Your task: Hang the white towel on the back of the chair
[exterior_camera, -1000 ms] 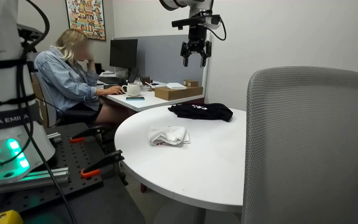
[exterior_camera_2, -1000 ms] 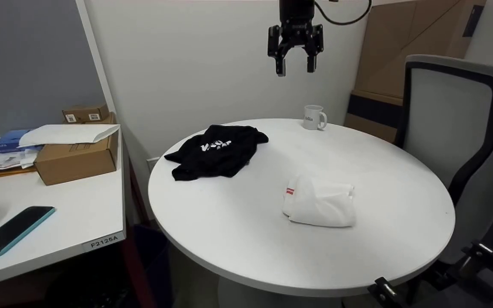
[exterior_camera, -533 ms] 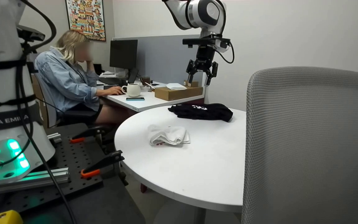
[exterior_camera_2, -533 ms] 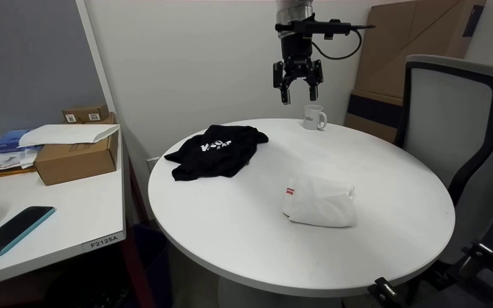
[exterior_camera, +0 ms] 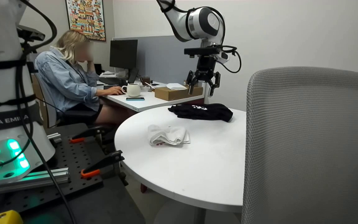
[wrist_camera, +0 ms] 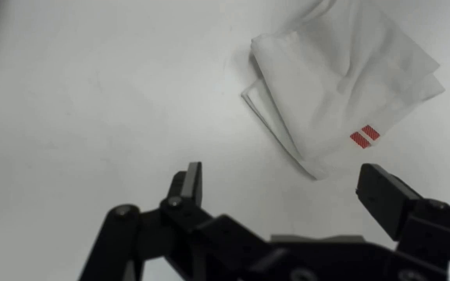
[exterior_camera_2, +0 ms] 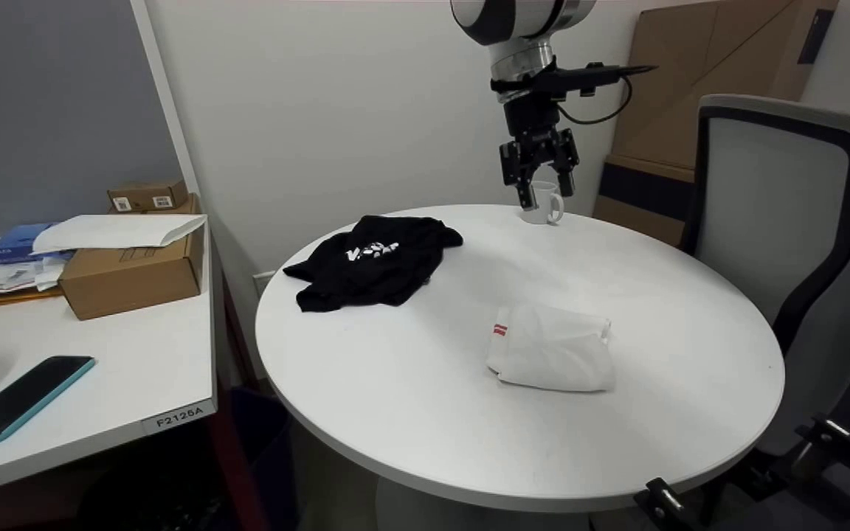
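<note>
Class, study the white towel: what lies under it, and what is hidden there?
The white towel rests on the round white table, whose surface shows around the towel's edges. The patch directly beneath is covered and cannot be seen.

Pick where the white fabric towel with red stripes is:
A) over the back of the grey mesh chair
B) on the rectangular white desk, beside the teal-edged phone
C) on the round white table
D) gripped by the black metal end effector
C: both exterior views show the towel lying folded on the table, while the end effector hangs open above, apart from it.
</note>
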`<state>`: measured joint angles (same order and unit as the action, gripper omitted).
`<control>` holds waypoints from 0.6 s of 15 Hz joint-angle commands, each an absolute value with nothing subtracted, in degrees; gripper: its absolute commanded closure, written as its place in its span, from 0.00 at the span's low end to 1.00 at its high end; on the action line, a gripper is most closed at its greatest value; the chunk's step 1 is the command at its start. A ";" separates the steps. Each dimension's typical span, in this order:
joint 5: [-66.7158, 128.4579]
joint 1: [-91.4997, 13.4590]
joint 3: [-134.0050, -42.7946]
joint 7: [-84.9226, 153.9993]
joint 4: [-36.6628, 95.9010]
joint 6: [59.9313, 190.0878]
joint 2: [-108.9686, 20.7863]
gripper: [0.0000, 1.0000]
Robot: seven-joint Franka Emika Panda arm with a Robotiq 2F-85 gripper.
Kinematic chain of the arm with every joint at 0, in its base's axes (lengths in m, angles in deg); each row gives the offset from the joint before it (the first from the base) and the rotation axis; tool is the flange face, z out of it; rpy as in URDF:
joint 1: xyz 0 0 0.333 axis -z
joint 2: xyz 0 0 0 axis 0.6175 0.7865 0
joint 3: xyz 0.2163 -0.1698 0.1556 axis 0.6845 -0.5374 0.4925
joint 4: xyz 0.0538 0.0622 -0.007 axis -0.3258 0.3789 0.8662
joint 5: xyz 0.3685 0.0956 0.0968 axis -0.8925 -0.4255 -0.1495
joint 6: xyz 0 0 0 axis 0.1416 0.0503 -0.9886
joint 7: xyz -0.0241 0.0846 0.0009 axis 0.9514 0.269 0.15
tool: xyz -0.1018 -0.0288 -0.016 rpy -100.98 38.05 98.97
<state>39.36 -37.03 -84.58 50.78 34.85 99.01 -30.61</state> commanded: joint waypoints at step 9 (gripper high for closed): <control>36.94 -32.47 -83.84 59.65 41.02 101.01 -29.70 0.00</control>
<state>38.24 -32.95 -84.57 57.50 40.03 100.34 -30.03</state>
